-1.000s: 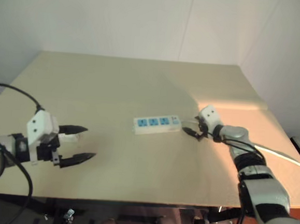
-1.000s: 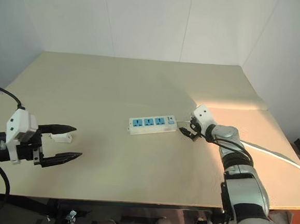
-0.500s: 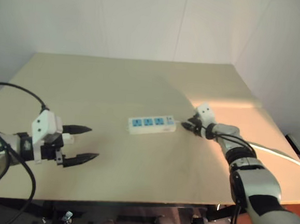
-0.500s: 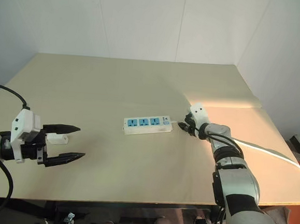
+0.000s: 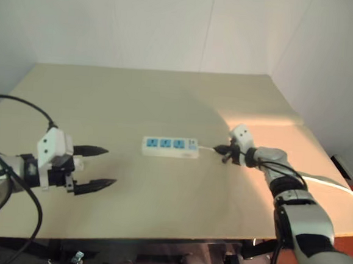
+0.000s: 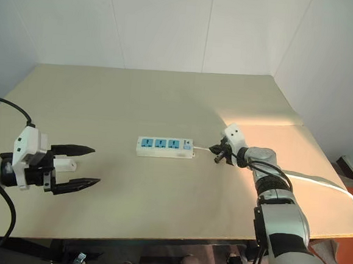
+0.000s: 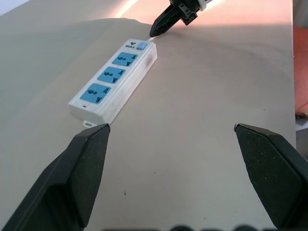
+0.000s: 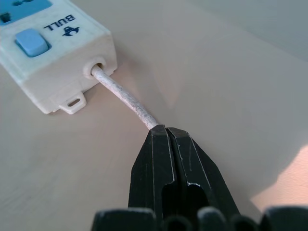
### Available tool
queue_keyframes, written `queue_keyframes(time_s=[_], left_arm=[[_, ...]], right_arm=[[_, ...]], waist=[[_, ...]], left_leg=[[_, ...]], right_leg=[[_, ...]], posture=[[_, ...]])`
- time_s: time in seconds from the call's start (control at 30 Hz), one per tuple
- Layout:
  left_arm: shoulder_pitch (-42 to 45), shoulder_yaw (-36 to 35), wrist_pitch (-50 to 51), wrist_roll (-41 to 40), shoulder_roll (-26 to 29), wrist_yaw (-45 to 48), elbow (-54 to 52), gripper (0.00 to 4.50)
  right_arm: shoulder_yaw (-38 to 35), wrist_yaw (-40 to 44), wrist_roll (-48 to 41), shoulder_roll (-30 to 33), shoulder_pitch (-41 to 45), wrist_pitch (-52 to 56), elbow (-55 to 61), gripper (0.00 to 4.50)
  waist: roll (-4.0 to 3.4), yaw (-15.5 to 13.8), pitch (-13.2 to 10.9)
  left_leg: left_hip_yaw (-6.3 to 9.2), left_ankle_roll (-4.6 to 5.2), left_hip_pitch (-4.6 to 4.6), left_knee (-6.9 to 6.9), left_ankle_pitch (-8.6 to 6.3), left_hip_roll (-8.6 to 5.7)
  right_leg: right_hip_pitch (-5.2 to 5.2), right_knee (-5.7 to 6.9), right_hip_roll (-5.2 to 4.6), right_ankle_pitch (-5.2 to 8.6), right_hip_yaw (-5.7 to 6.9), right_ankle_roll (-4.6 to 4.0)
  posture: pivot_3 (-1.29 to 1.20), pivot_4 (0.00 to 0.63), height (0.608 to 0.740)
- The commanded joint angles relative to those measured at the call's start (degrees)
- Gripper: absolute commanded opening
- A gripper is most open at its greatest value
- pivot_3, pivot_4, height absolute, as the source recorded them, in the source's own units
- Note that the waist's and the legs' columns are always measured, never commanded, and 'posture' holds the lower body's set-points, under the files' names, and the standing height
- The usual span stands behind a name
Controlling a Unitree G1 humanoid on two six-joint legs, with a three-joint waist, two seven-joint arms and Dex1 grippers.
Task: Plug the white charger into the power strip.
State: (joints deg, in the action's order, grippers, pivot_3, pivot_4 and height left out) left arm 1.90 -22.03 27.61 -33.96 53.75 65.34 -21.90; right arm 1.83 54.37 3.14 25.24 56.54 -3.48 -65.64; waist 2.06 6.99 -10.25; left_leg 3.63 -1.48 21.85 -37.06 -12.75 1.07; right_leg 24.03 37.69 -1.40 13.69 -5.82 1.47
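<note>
The power strip lies flat at the middle of the tan table, its three blue sockets facing up and its switch end toward my right gripper. That gripper is shut on the strip's white cord, a short way from where the cord leaves the strip. My left gripper hovers open over the table's left side, nothing between its fingertips. A small white block, the white charger, shows between the bases of the left fingers in the head view; I cannot tell whether it touches them.
The table's back half is bare up to the white walls. A white band runs across the table's right edge behind my right arm. A black cable loops at the left arm.
My right gripper has closed on the cord just beyond the strip's switch end. The strip has turned slightly, from tilted to level. The head view has shifted a little; the left gripper stays put.
</note>
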Motion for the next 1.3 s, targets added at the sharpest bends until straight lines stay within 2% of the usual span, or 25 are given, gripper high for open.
queue_keyframes(time_s=[0.03, 0.13, 0.23, 0.37, 0.53, 0.73, 0.9, 1.0, 1.2, 1.3], left_arm=[[0.94, 0.23, -1.32, -0.41, 0.45, 0.39, -0.18, 4.50], [1.07, 0.68, -1.52, -0.29, 0.38, 0.56, 0.05, 4.50], [1.07, 0.84, -1.58, -0.31, 0.29, 0.67, 0.08, 4.50], [1.34, 1.10, -1.78, -0.28, 0.28, 0.76, 0.34, 4.50], [1.91, 1.67, -2.28, -0.21, 0.46, 0.80, 0.76, 4.50], [2.08, 1.88, -2.78, -0.04, 0.47, 0.93, 0.90, 4.50], [2.12, 1.84, -2.92, 0.05, 0.62, 1.13, 0.98, 4.50], [2.36, 1.97, -2.88, 0.13, 0.68, 1.13, 0.94, 4.50], [1.94, 1.59, -2.78, 0.20, 0.81, 1.27, 0.77, 4.50], [1.98, 1.89, -2.67, 0.16, 0.63, 1.15, 0.60, 4.50]], right_arm=[[1.58, 3.41, 0.55, 0.11, -2.78, 1.31, 1.06, 0.04], [2.36, 8.35, 0.26, 1.35, -4.86, 1.87, 4.86, 0.73], [1.27, 9.37, -0.92, 1.78, -6.08, 2.39, 8.81, 1.70], [-1.40, 6.86, -3.53, 1.53, -5.15, 2.78, 11.39, 1.70], [-3.81, 1.88, -5.37, 0.45, -2.44, 2.79, 8.74, 1.70], [-4.32, -6.27, -4.94, -2.44, -0.36, 1.49, 3.05, 1.70], [-0.50, -12.88, -0.27, -4.25, 0.07, -0.83, -0.05, 1.70], [1.60, -10.88, 1.46, -4.30, -1.30, -3.25, -0.28, 1.70], [3.19, 4.30, -0.30, -0.77, -6.25, -3.92, 6.07, 1.70], [3.49, 7.62, -0.72, 0.87, -8.96, -2.96, 9.85, 1.70]], waist=[[0.00, 0.00, 0.00], [0.01, -0.05, 0.00], [0.01, -0.08, 0.00], [0.00, -0.09, 0.00], [0.00, -0.06, -0.02], [0.00, 0.02, -0.03], [0.00, 0.02, -0.03], [0.00, 0.00, -0.03], [0.00, -0.12, -0.03], [0.00, -0.15, -0.03]], left_leg=[[0.00, 0.00, -0.01, 0.00, 0.00, 0.00], [0.01, 0.00, -0.01, 0.00, 0.00, 0.00], [0.01, 0.00, 0.02, 0.00, 0.00, -0.01], [0.01, 0.00, 0.02, 0.00, 0.00, -0.01], [0.01, 0.00, 0.10, 0.00, 0.00, -0.02], [0.01, 0.00, 0.12, 0.01, 0.00, -0.02], [0.01, 0.00, 0.11, 0.01, 0.00, -0.02], [0.01, 0.00, 0.11, 0.01, 0.00, -0.02], [0.04, 0.00, 0.10, 0.02, 0.00, -0.02], [0.05, 0.00, 0.06, 0.01, 0.00, -0.02]], right_leg=[[0.00, 0.01, 0.00, 0.00, 0.00, 0.00], [0.00, 0.01, 0.00, 0.00, 0.00, 0.00], [0.00, -0.01, -0.01, 0.01, 0.00, 0.01], [0.02, 0.01, -0.01, 0.00, 0.01, 0.01], [0.10, 0.02, -0.02, 0.00, 0.00, 0.01], [0.12, 0.01, -0.01, 0.00, 0.00, 0.00], [0.11, 0.02, -0.01, 0.00, -0.01, 0.00], [0.11, 0.00, -0.01, 0.00, -0.01, 0.00], [0.08, -0.01, -0.01, 0.01, 0.01, 0.01], [0.02, -0.01, -0.02, 0.01, 0.02, 0.01]], posture=[[0.00, 0.150, 0.740], [0.00, 0.150, 0.740], [0.00, 0.150, 0.740], [0.00, 0.150, 0.740], [0.00, 0.150, 0.740], [0.00, 0.150, 0.740], [0.00, 0.150, 0.740], [0.00, 0.150, 0.740], [0.00, 0.150, 0.740], [0.00, 0.150, 0.740]])
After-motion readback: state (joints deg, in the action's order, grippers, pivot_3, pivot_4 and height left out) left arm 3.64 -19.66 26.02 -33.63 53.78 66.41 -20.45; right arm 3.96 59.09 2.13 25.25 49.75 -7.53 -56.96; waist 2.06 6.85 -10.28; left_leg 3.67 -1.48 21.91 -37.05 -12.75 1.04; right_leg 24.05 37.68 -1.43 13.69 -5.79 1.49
